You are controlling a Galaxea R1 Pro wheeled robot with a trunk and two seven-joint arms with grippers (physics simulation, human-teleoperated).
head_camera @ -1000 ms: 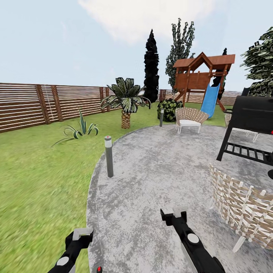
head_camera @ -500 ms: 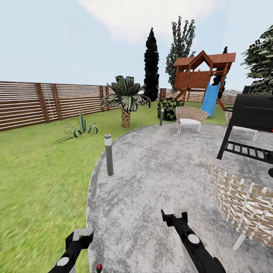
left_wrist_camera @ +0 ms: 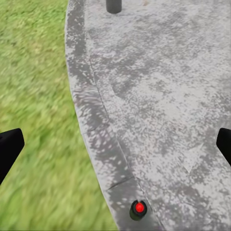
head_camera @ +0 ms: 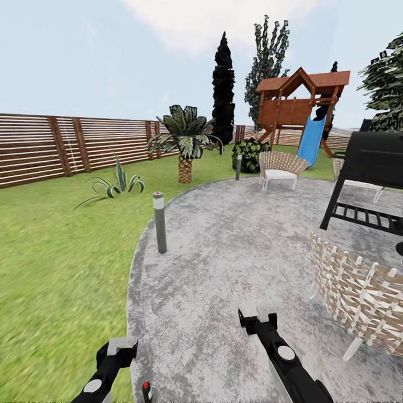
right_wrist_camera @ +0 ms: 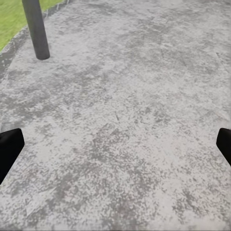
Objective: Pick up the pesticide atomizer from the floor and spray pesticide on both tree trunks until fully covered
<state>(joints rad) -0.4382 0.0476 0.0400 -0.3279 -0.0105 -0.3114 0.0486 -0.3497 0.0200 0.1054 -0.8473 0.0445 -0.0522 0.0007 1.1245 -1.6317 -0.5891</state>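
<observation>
Black glossy arms, round grey joint caps, pale grey blocks at wrists

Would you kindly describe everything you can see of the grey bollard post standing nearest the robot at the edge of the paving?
The slim grey bollard post is a straight round column, metal-like by its look, darker along the shaft, with a paler band near the top and a small red cap. It stands upright just inside the curved edge of the grey mottled paving, close to the green lawn. Nothing touches it but the ground. Its lower shaft also appears in the right wrist view, dark grey and plain.
</observation>
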